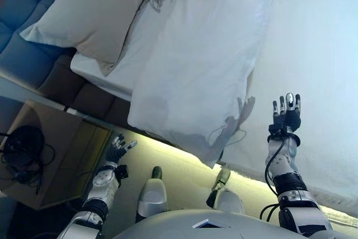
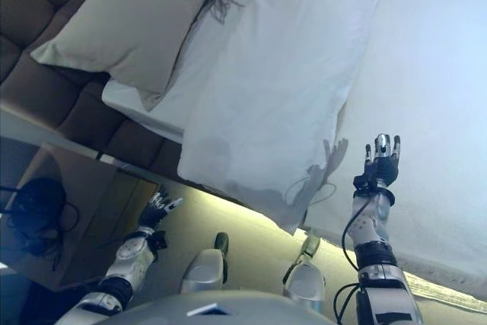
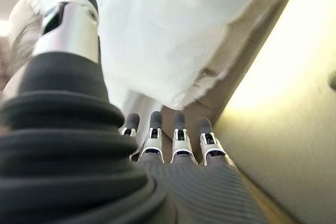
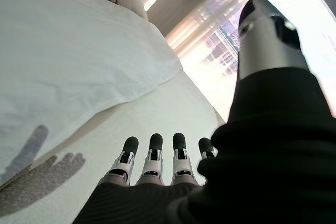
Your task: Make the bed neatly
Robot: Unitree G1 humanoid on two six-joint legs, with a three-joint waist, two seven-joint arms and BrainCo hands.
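The large white rectangular fabric duvet (image 1: 196, 54) lies crooked on the bed with the white textured sheet (image 1: 319, 54), its lower corner hanging over the bed edge at about 6 o'clock in the head view, while a smaller beige soft pillow (image 1: 95, 12) leans against the quilted padded headboard (image 1: 33, 32) at about 10 o'clock. The right robot hand (image 1: 286, 113) is over the sheet, just at 3 o'clock of the white duvet's hanging corner, with its fingers straight and spread, holding nothing; I cannot tell if it touches the sheet or is only above it. The left robot hand (image 1: 117, 150) is low beside the bed, at about 7 o'clock, near the brown wooden bedside table (image 1: 67, 155) that carries a bundle of black cables (image 1: 25, 149); its fingers are also straight and relaxed, and empty. I judge that the white duvet is light, soft and without any stiffness, so it will sag and fold if it is lifted by one corner only. The cover looks smooth and may slide between the fingers. A better hold, I think, is with both hands on the two long sides near the hanging end, or a pinch deep into the stuffing and not only the loose cover. The beige pillow should handle the same way.
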